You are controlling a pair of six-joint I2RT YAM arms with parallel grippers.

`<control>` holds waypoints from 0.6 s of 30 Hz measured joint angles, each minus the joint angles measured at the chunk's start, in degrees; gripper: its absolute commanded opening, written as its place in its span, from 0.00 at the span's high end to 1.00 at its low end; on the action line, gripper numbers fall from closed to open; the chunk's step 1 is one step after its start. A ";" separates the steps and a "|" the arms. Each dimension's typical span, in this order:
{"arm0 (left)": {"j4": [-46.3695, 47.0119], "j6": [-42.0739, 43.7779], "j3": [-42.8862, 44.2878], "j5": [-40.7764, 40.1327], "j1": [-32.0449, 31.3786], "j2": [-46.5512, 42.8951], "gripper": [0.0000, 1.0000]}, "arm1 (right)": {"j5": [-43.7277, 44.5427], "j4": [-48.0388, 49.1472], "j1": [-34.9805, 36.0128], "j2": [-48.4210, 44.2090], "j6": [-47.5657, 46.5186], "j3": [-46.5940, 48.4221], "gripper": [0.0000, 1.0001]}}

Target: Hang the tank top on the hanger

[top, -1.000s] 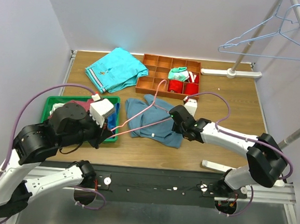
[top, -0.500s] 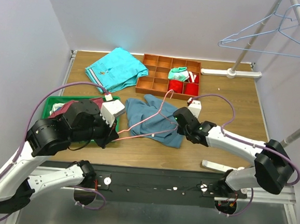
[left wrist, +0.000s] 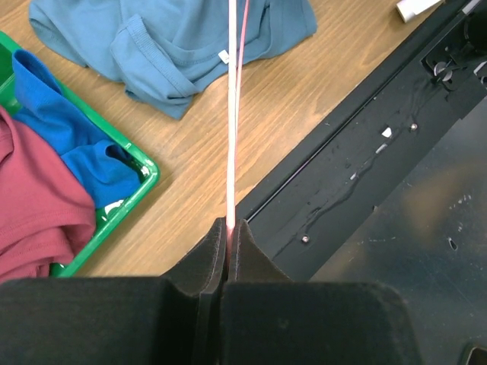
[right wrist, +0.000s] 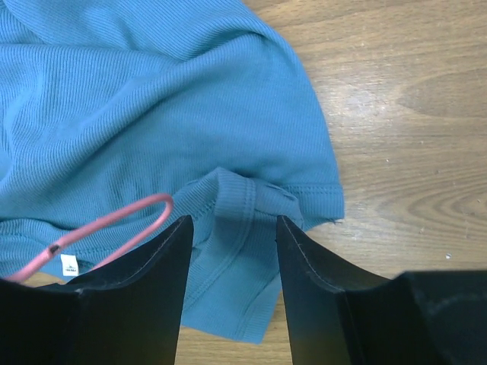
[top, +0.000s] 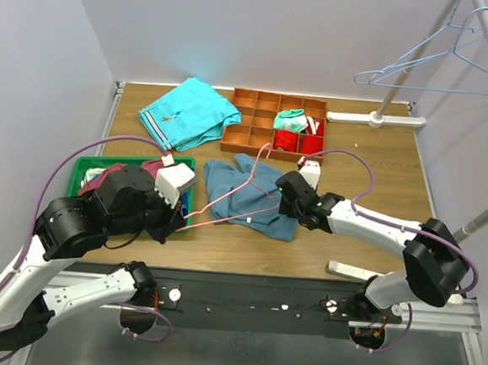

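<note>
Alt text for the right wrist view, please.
The right gripper, jaws open, sits over a hemmed fold of the steel-blue tank top on the wooden table. One bent end of the pink hanger hangs above the cloth beside a finger.

1. The top camera sits high above and behind the near edge of the table (top: 389,160). It looks down and forward over the whole top to the far wall.
2. The left wrist camera looks out along the left gripper (left wrist: 228,228), from well above the near edge.
3. The right wrist camera hangs very close above the tank top (right wrist: 137,91), facing almost straight down past the right gripper (right wrist: 232,224).
4. All three views share the tank top and the hanger (left wrist: 232,114).
</note>
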 measured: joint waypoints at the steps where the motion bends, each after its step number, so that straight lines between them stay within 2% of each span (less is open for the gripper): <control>1: -0.09 -0.11 0.00 0.00 0.00 -0.17 1.00 | 0.00 0.04 0.00 0.66 -0.09 0.44 0.44; 8: -0.15 -0.31 -0.09 0.20 -0.37 -0.31 1.00 | 0.02 0.26 0.00 3.17 -0.15 1.38 0.46; 9: -0.13 -0.31 -0.22 0.31 -0.37 -0.33 1.00 | 0.02 0.26 0.00 3.48 -0.15 1.38 0.50; 12: 0.00 -0.33 -1.01 0.70 -0.39 -0.33 1.00 | 0.11 0.20 0.00 3.87 -0.09 1.36 0.76; 15: -0.04 -0.33 -1.77 1.25 -0.63 -0.26 1.00 | 0.66 0.15 0.00 3.65 0.04 1.31 0.87; 16: -0.02 -0.33 -1.86 1.46 -0.74 -0.26 1.00 | 0.72 0.11 0.00 3.54 -0.02 1.27 0.95; 18: 0.00 -0.33 -1.95 1.62 -0.79 -0.26 1.00 | 0.92 0.00 0.00 2.97 -0.07 1.16 0.99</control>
